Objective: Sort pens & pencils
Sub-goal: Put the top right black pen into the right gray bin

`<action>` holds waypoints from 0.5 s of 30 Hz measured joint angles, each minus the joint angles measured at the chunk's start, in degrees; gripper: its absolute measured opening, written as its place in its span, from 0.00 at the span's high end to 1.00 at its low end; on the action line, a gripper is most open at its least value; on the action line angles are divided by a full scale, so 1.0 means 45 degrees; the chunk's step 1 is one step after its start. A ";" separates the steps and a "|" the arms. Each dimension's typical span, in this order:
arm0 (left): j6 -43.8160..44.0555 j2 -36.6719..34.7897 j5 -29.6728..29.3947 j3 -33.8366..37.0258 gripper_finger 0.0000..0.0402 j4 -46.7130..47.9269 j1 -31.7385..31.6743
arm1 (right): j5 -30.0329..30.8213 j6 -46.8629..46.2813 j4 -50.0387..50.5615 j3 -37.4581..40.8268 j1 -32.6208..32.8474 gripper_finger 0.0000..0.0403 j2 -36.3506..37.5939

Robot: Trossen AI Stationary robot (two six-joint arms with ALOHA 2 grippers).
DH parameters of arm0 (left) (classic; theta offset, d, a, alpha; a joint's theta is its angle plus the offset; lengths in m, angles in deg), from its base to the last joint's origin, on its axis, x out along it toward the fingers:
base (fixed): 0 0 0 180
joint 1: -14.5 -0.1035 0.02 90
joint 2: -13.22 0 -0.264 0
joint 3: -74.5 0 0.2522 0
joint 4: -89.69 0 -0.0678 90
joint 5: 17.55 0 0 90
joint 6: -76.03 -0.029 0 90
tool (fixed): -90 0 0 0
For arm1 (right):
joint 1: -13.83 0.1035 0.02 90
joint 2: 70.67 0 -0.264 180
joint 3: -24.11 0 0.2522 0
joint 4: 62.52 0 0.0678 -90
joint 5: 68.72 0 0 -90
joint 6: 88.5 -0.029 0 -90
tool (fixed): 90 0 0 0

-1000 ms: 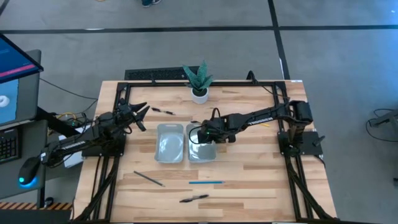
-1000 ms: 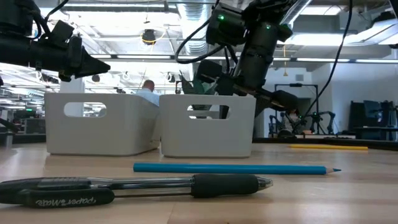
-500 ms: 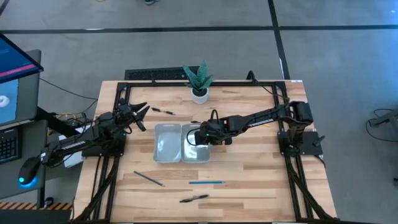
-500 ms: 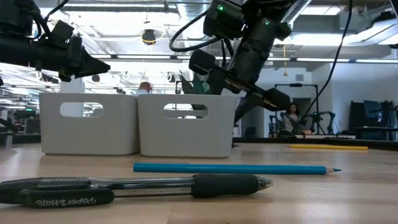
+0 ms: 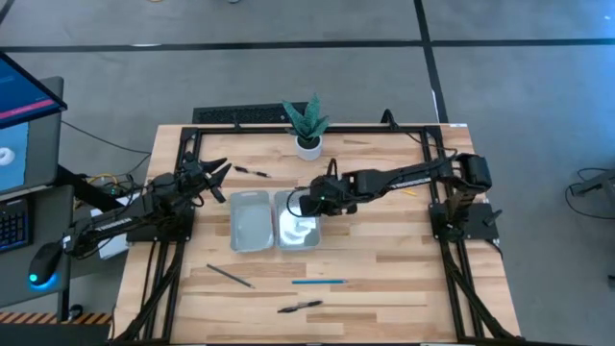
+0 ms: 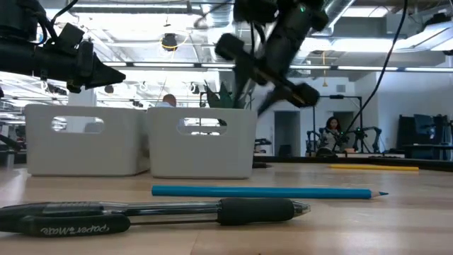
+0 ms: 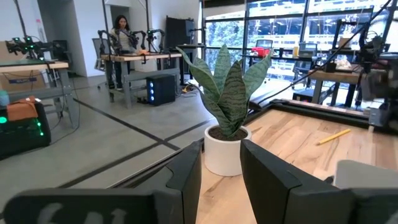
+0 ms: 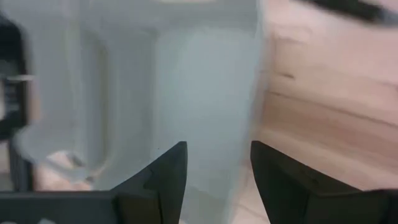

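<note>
From above, the pale slatted wooden surface carries two smooth grey plastic trays side by side near its middle. The right gripper sits over the far right edge of the right-hand tray, its jaws hidden under the wrist here. The left gripper waits over the left side, jaws spread and holding nothing. A short black pen lies just right of those jaws; a thin dark grey pencil, a bright blue pencil and another black pen lie along the near edge, well apart from both grippers. A yellow pencil shows beside the right arm. A potted plant stands at the far edge.

At table height, the blue pencil lies straight behind a thick rubber-gripped black pen; the two trays, boxy with slot handles, stand beyond, touching each other.

Left wrist: the jaws stand apart, empty, facing the plant's white pot; the yellow pencil lies far off.

Right wrist: the jaws are apart, straddling the tray's thin wall
</note>
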 joint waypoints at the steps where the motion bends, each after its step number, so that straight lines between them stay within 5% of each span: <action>1: 0.0000 0.0003 0.0011 0.0000 0.74 -0.0003 0.0000 | 0.0148 0.0163 0.0286 -0.0094 -0.0060 0.51 0.0192; 9: 0.0682 0.0005 0.0014 0.0000 0.74 -0.0004 0.0006 | 0.1871 0.1803 0.2898 -0.0982 -0.0642 0.51 0.1877; 15: 0.0821 0.0000 0.0042 0.0000 0.74 -0.0018 0.0010 | 0.2225 0.6669 0.3164 -0.1263 -0.1243 0.51 0.2913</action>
